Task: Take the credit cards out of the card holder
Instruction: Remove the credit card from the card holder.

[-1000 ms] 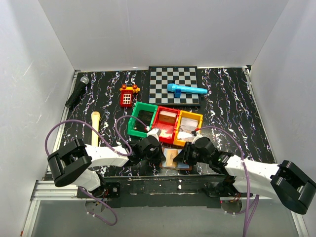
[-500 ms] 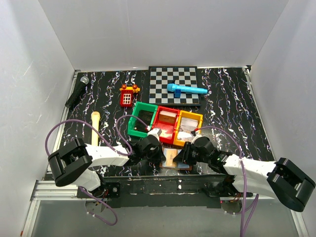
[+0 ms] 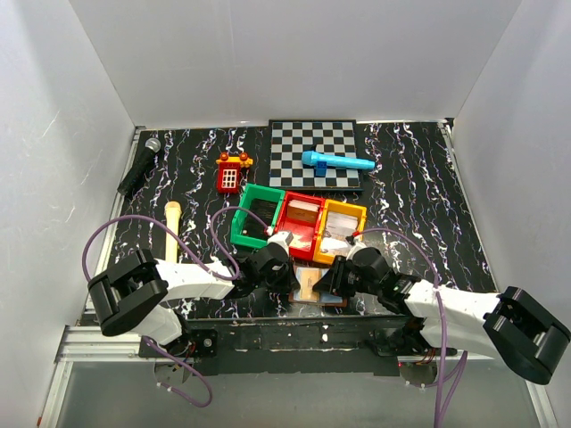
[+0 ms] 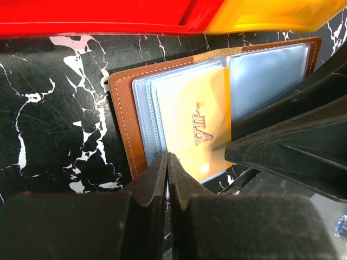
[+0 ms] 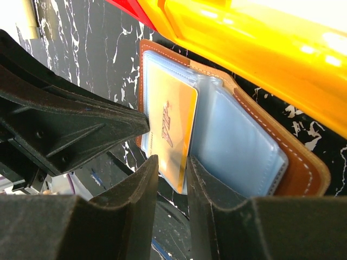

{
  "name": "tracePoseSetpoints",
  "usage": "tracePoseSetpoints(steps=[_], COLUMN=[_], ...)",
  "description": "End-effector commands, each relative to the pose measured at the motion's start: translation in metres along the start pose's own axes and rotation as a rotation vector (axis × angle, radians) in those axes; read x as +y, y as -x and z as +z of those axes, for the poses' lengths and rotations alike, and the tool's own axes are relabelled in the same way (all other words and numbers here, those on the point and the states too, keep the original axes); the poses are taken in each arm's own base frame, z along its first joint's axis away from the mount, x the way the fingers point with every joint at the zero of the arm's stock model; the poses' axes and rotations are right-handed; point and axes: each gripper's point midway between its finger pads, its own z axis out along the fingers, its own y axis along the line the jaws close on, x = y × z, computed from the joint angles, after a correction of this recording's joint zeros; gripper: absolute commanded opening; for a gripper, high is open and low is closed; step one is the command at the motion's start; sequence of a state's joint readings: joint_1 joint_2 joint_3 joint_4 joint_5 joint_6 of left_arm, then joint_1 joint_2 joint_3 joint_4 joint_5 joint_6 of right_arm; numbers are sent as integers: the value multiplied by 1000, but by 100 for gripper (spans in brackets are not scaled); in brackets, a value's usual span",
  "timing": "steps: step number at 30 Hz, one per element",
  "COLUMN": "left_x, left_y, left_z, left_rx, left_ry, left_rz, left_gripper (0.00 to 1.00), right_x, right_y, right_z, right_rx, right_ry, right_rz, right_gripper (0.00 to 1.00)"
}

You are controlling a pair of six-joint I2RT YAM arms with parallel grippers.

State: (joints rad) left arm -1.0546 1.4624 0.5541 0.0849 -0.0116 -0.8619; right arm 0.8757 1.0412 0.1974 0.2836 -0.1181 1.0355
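White walls enclosed a black, white-veined surface (image 3: 419, 205). The card holder (image 4: 122, 124) lay opened flat close to the near edge of that surface, between the 2 arms. A narrow strip of bare marble separated its far edge from the red bin (image 4: 92, 13) and the orange bin (image 4: 271, 16).

Legible writing: 1 item only. A tan card (image 4: 190, 119) on the holder's left half bore "VIP" in reddish letters with a small emblem beside it. The card sat on top of pale blue glossy sleeves (image 4: 265, 70), inside the brown stitched border. No other lettering could be read.

The left pincer (image 4: 167, 158) was pressed together, its tips at the near edge of the holder's left half, just beside the card. Whether a thin sleeve edge lay between the tips could not be told. The right pincer (image 5: 171, 161) stood narrowly spread with the card's near edge in the gap. Contact with either finger could not be confirmed.

Edges and room: both pincers crowded the holder from the 2 sides, almost meeting above it. The green bin (image 3: 239, 223) adjoined the red bin on the left. A chequered board (image 3: 294, 147) lay beyond the bins. Bare marble showed to the right of the orange bin.
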Motion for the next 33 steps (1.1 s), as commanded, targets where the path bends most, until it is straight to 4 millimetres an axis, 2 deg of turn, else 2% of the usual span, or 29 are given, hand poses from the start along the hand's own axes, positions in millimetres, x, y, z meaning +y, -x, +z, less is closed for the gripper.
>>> tracePoseSetpoints(steps=[1,11,14,19,29,30,33], left_x=[38,39,28,25,32,36,42], left_y=[-37,-38,-37,-38,-36,-31,-35], left_z=[4,4,5,4,-11,-12,-20], left_rx=[129,131,133,135,100,72,76], left_ry=[122,124,73,51,70,84,103], left_rz=[31,32,36,44,20,19,15], left_gripper=[0,0,0,0,0,0,0], right_x=[56,64,66,69,60,58,56], right_y=[19,15,15,15,12,11,9], right_z=[-6,-7,-7,-7,-6,-5,-3], right_rx=[-64,-44,-41,-36,-8,-1,14], right_ry=[227,288,298,306,232,226,206], right_rz=[-40,-48,-47,-50,-68,-69,-66], right_gripper=[34,34,35,33,24,23,22])
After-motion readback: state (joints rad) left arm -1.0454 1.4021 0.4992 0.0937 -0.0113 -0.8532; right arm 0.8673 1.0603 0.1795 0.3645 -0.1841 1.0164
